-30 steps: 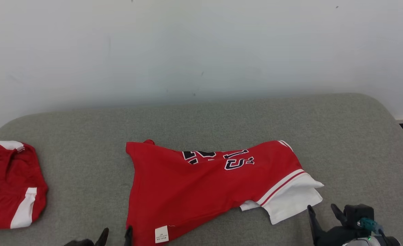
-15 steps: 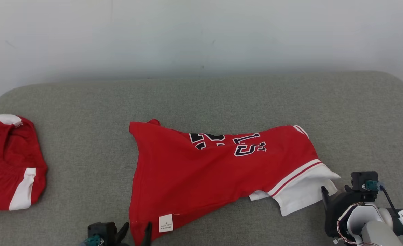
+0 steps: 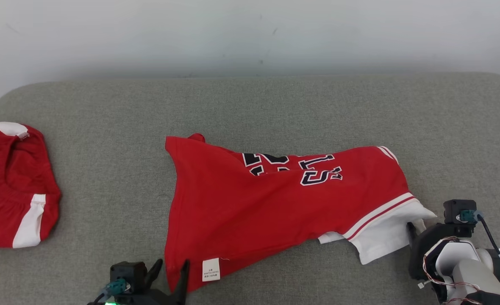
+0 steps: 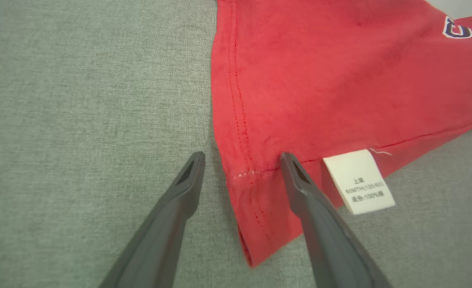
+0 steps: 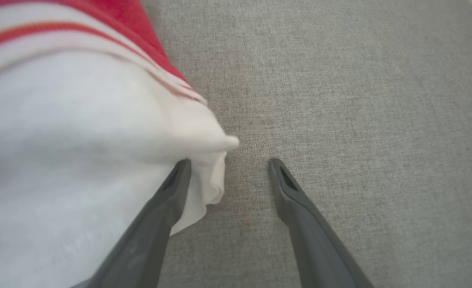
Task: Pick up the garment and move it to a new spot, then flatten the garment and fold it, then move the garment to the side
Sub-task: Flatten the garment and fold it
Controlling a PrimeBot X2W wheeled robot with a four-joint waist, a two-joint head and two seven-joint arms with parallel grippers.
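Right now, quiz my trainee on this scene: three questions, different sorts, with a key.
1. True or false: the left gripper has its fingers shut on the red jersey's hem.
2. In the head view, the white label sits at the jersey's: A) near left corner, B) far edge, C) right end.
3. How many red garments lie on the grey cushion?
Key: 1 false, fingers open; 2 A; 3 two, counting the second garment at far left.

Worktop (image 3: 275,101): grey woven fabric, rounded far corners, spreads ahead of left pincer (image 4: 242,157) and right pincer (image 5: 228,161). Wall (image 3: 250,34): plain, pale, few dark specks, beyond worktop's far edge. Light even; soft shadow along that edge.
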